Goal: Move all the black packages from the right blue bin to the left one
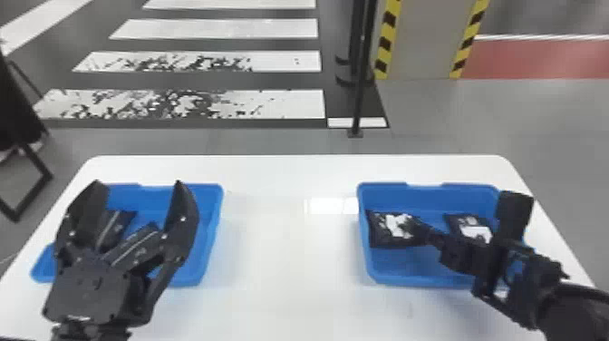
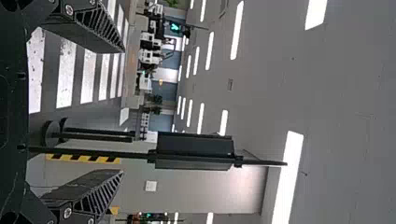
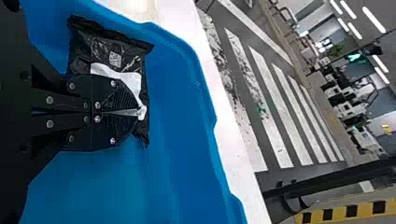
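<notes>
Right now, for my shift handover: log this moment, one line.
left gripper: open near left bin | right gripper: closed on black package in right bin | second package: right bin | left bin: two packages visible

The rectangular blue bins, left (image 1: 220,199) and right (image 1: 364,226), look like smooth plastic. The white table (image 1: 281,254) is smooth and glossy, catching a bright reflection. A flat black package (image 3: 109,44) resembles crinkled, shiny plastic film. The two-fingered black left gripper (image 1: 138,182) looks mostly matt.

White table (image 1: 290,272); grey floor (image 1: 521,109), white stripes (image 1: 217,29); pillar (image 1: 419,41), yellow-black edging (image 1: 388,29); lit ceiling strips (image 2: 237,30).
</notes>
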Motion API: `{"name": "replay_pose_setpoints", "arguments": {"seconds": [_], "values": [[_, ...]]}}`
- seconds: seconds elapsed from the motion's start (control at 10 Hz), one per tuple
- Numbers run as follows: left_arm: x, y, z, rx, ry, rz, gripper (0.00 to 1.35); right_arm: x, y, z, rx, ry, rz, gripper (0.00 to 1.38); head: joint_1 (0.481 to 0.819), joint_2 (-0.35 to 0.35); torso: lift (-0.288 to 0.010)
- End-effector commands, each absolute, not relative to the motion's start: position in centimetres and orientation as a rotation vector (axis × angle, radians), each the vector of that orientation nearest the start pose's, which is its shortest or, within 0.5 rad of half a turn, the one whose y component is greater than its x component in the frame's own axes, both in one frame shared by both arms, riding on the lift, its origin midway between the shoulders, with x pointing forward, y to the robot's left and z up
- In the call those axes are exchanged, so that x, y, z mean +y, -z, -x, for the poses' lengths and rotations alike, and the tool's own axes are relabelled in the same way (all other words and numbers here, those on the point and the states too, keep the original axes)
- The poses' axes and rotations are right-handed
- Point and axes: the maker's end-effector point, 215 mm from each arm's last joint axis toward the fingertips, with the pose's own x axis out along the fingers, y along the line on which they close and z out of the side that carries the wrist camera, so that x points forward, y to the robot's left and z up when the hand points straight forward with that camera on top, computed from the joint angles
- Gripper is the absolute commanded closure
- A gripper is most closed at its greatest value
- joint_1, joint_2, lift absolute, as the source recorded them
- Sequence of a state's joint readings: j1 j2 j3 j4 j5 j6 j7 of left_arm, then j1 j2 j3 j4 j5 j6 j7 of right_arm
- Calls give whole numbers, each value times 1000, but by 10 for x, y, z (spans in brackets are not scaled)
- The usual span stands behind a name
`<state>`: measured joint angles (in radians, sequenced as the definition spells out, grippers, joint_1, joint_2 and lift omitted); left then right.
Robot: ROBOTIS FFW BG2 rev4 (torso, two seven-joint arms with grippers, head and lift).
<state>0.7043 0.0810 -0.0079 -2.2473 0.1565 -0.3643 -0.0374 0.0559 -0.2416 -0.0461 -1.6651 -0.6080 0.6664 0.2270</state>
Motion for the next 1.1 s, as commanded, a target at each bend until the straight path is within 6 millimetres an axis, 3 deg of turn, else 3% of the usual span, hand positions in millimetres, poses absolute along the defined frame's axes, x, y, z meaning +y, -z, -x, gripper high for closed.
{"name": "replay_pose_setpoints", "arguments": {"seconds": [0.0,0.1,0.3,0.6,0.8,1.0], "values": [[228,199,-374,-347,68,110,125,-221,436,-506,503,-321,-472,1205,695,21,-132],[228,198,-373,-352,69,112,125,-219,419,-502,470,-341,-508,1205,695,13,-132],[224,196,-374,-357,76,132,125,-193,368,-503,373,-440,-597,1205,695,15,-132],[209,195,-377,-354,116,268,124,-113,300,-493,281,-675,-764,1205,695,73,-132],[181,202,-385,-307,202,342,124,-70,277,-485,271,-791,-826,1204,695,118,-132],[153,208,-386,-271,274,383,124,-33,276,-474,306,-868,-873,1204,695,143,-132]]}}
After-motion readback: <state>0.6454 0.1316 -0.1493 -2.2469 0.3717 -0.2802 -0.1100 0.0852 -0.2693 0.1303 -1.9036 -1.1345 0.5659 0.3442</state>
